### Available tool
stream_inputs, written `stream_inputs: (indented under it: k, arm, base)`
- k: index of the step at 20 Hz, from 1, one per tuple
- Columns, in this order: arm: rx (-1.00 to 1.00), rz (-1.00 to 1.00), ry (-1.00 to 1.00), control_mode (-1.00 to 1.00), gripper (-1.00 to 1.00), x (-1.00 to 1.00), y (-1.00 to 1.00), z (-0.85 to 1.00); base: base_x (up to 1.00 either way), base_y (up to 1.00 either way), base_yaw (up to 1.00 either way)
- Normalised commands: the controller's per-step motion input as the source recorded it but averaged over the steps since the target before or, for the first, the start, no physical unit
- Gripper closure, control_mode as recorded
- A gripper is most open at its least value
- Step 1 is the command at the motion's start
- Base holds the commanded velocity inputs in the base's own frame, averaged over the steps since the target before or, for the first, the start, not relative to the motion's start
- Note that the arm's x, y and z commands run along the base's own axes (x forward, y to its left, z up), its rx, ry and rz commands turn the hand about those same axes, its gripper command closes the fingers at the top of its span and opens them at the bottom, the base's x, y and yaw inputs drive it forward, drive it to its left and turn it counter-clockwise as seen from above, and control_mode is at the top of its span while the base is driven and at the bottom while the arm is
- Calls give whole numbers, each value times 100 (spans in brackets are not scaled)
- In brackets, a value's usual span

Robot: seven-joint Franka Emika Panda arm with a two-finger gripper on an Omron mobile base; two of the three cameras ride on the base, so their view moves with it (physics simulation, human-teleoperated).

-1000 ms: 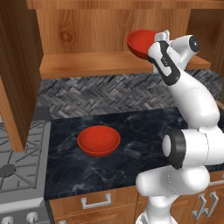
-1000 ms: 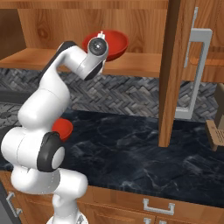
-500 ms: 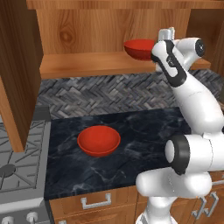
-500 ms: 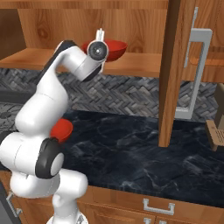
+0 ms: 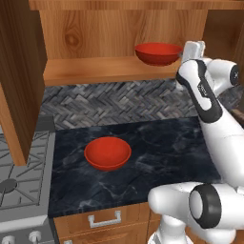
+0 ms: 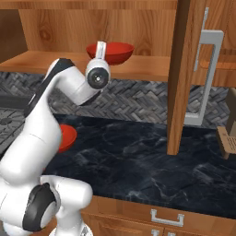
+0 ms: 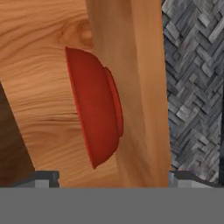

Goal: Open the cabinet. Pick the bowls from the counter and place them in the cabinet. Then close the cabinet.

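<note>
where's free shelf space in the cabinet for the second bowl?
The cabinet shelf is bare from its left wall up to the placed bowl, which sits right of centre. The right end is crowded: that bowl and the open gripper beside it. The other bowl sits on the counter.

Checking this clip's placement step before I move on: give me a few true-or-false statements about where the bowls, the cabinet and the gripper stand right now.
1. One red bowl sits on the shelf inside the cabinet. True.
2. The gripper is clamped on that bowl. False: its jaws stand open and the bowl rests free on the shelf, ahead of the fingertips.
3. A second red bowl lies on the counter. True.
4. The cabinet doors are shut. False: both doors are swung open, baring the shelf.
5. The bowl on the counter is tipped upside down. False: it sits upright, hollow side up.
</note>
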Motion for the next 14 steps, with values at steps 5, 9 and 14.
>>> stream_inputs:
  k: [5, 9, 14]
  arm:
    - [-2, 5, 0, -100, -100, -92, 12, 40]
    - [-1, 6, 0, -100, -100, -98, 5, 38]
    - [4, 13, 17, -100, -100, -98, -1, 6]
  base:
    - [0, 0, 0]
    - [0, 0, 0]
    - [0, 0, 0]
